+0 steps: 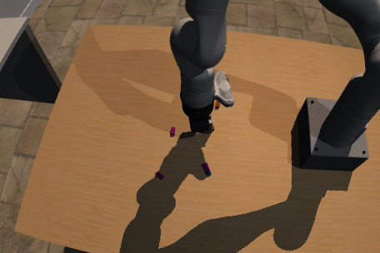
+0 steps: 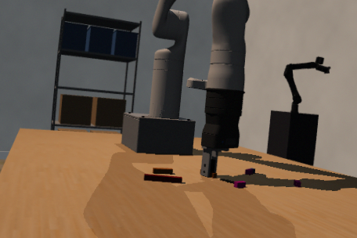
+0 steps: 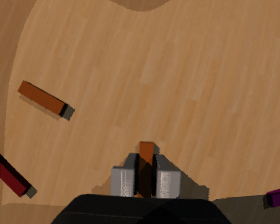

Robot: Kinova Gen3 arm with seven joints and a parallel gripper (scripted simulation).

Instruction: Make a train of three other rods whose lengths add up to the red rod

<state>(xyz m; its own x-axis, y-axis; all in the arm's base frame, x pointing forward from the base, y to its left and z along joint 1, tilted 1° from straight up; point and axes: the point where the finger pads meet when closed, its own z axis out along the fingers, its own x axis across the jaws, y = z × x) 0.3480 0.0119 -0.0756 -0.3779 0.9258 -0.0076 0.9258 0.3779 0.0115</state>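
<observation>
Hiding most of the held orange rod (image 3: 147, 156) between the tool's (image 3: 145, 183) fingers. Running off the wrist view's edges: red rod (image 3: 10, 173) at left, magenta rod (image 3: 279, 197) at right. Blocking the red rod from the top view behind the arm.

The arm (image 2: 228, 45) is folded over from its base (image 1: 306, 151) and is brought down almost vertically, with the wrist pointed straight at the table. The gripper (image 3: 145, 179) is held low at the surface. Its two pale fingers are closed narrowly on an orange rod (image 3: 147, 157), which is seen protruding forward from between them.
</observation>
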